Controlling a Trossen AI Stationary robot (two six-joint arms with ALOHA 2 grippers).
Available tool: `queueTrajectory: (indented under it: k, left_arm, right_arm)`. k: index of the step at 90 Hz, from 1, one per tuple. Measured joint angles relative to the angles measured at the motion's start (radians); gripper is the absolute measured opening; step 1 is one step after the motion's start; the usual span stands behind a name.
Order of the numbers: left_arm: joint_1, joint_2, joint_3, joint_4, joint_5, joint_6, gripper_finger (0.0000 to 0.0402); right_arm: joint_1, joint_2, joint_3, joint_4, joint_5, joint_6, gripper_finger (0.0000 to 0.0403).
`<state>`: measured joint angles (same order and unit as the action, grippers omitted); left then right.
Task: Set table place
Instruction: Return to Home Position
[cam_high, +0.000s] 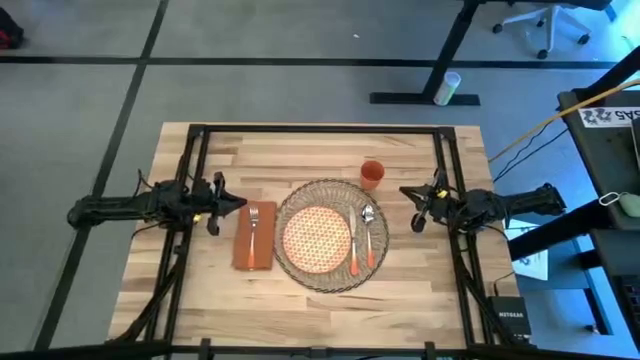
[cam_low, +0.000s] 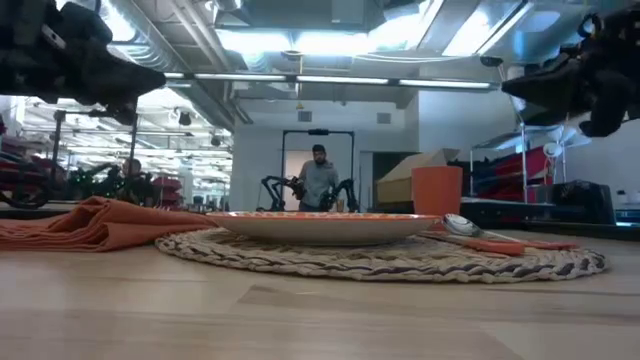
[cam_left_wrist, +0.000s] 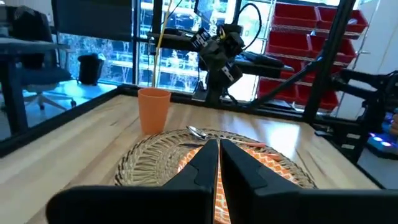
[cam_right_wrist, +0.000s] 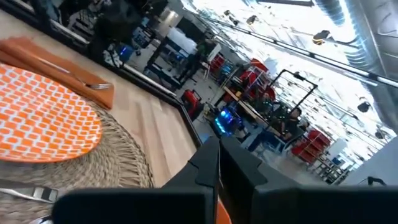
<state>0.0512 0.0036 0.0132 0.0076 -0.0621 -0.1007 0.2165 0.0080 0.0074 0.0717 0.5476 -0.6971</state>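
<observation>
Confirm first that the table (cam_high: 200, 300) of light wooden planks carries the whole setting. Take the round woven placemat (cam_high: 332, 284) near its middle as your reference for every other position. The orange patterned plate (cam_high: 316, 239) sits on the placemat, slightly toward the left arm's side of its centre, with weave showing all round it. The rust-orange napkin (cam_high: 243, 252) lies flat on the table just beside the placemat's rim on the left arm's side. Check the left gripper (cam_high: 241, 203): it hovers above the table off the placemat's left-arm side, over the napkin's corner away from the low camera, fingers clenched together and grasping nothing. Check the right gripper (cam_high: 404, 190): it hovers off the placemat's opposite side, fingers likewise clenched on nothing. The small orange cup (cam_high: 372, 175) stands upright at the placemat's rim on the right arm's side, away from the low camera; you cannot tell whether it touches the weave. The fork (cam_high: 254, 228) lies lengthwise on the napkin, clear of the placemat. The knife (cam_high: 357, 245) and the spoon (cam_high: 369, 238) lie side by side on the placemat between the plate and the rim on the right arm's side. The knife is nearer the plate, and both orange handles point toward the low camera.
</observation>
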Motion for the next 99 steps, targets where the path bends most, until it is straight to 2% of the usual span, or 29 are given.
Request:
queueTrajectory:
  k: [19,60,71,77,88,99]
  left_arm:
    - [0.052,0.003,0.000,0.004,-0.020,-0.043,0.0000]
    - [0.082,0.013,0.000,0.004,-0.021,-0.021,0.0000]
    - [0.082,0.013,-0.001,0.015,-0.039,0.000,0.0000]
    - [0.082,0.013,-0.002,0.047,-0.071,0.004,0.0000]
    - [0.082,0.011,-0.002,0.099,-0.107,0.030,0.0000]
    - [0.082,0.012,-0.002,0.091,-0.107,0.050,0.0000]
  right_arm:
    - [-0.001,0.055,0.000,-0.001,0.098,0.019,0.0001]
    - [-0.001,0.279,0.000,-0.001,0.101,0.141,0.0001]
    - [-0.001,0.301,0.000,0.026,0.241,0.260,0.0001]
    - [-0.002,0.302,0.000,0.050,0.273,0.272,0.0001]
    - [-0.001,0.301,0.000,0.152,0.238,0.159,0.0001]
    - [-0.001,0.301,0.000,0.225,0.064,0.034,0.0001]
